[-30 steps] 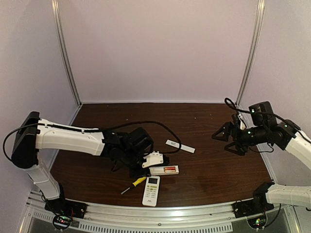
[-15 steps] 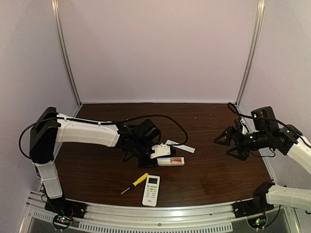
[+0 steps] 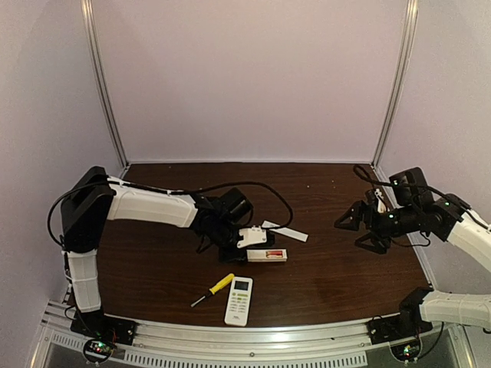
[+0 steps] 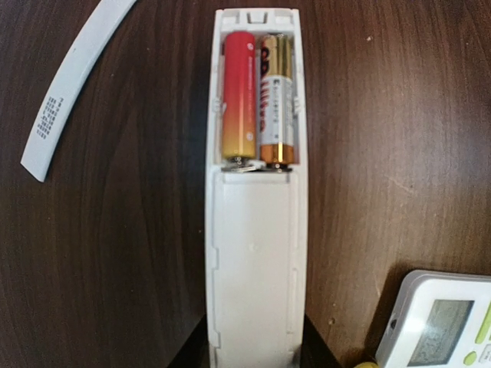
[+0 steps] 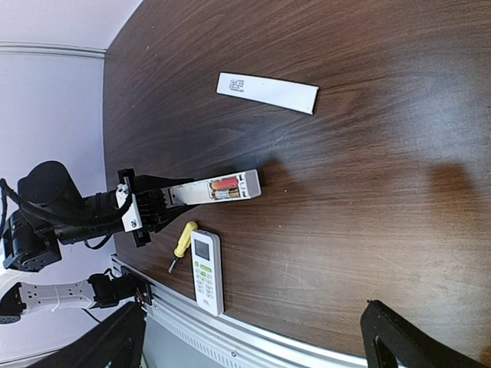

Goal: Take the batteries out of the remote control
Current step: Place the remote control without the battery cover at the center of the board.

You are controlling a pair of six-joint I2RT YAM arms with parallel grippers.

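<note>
While the left pincer (image 3: 242,244) clasps the remote (image 4: 255,230), batteries (image 4: 258,96) inside, the right pincer (image 3: 358,230) gapes well right of it.

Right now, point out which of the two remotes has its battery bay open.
The remote gripped by the left gripper: back up, cover off, two batteries showing. The other remote lies display up by the screwdriver.
</note>
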